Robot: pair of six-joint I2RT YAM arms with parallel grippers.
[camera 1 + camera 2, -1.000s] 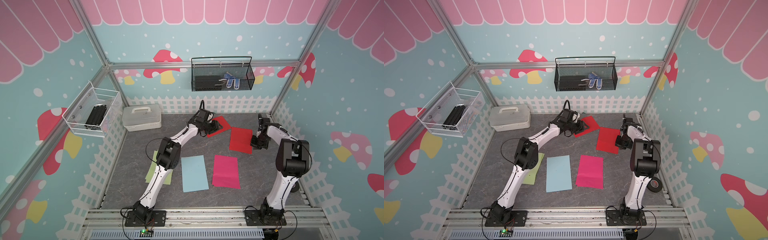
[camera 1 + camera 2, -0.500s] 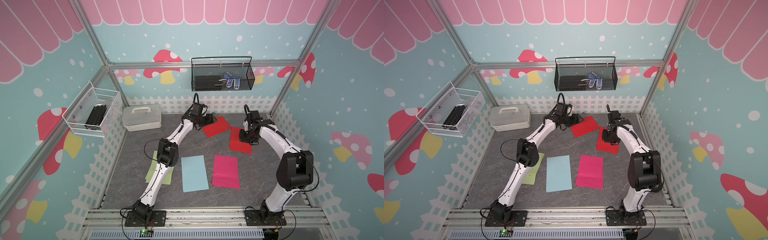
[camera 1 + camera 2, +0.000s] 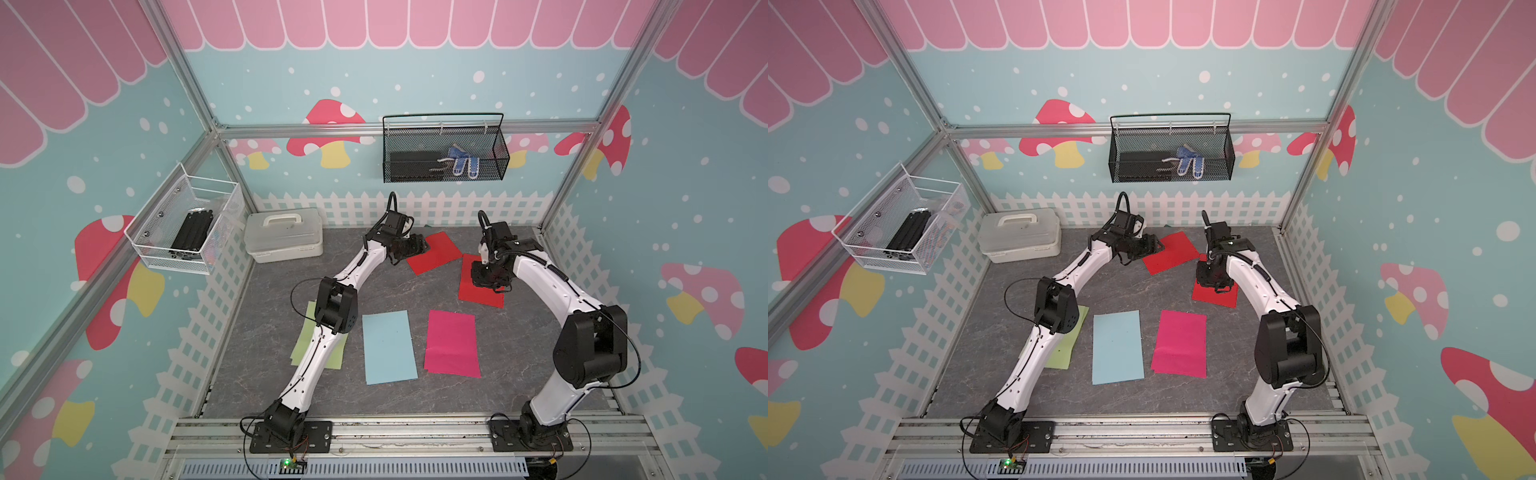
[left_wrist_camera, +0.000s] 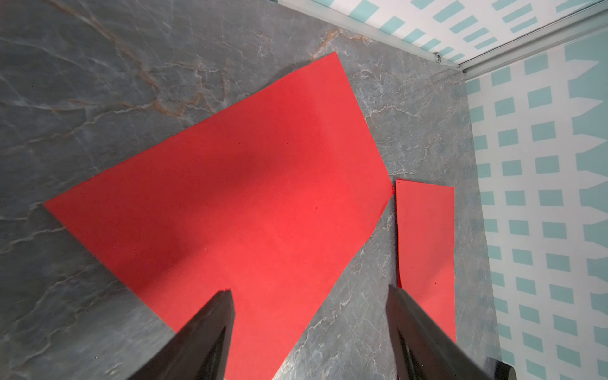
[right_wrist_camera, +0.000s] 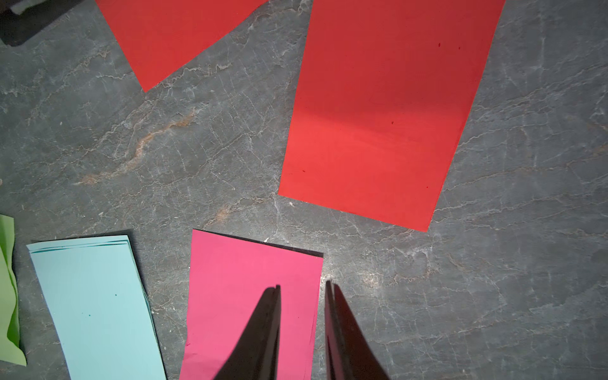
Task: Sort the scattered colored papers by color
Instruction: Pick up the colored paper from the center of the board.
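Two red papers lie at the back: a tilted one (image 3: 434, 252) (image 3: 1169, 252) (image 4: 230, 197) and one to its right (image 3: 478, 298) (image 3: 1212, 296) (image 5: 378, 115). My left gripper (image 3: 419, 245) (image 4: 309, 291) hovers open and wide over the tilted sheet's edge, holding nothing. Above the right-hand red sheet, my right gripper (image 3: 484, 279) (image 5: 302, 284) stands open by a narrow gap with nothing between its fingers. Nearer the front lie a magenta-pink stack (image 3: 452, 344) (image 5: 230, 296), a light blue stack (image 3: 388, 347) (image 5: 92, 306) and light green paper (image 3: 301, 345) (image 5: 6, 279), partly hidden by the left arm.
A white lidded box with a handle (image 3: 284, 241) stands at the back left. A black mesh basket (image 3: 444, 153) hangs on the back wall and a white wire basket (image 3: 187, 228) on the left wall. White picket-fence panels close in the grey tabletop.
The right arm has swung from the right edge of its red sheet to above it, its jaws parting slightly. The left jaws have opened wider beside the tilted red sheet.
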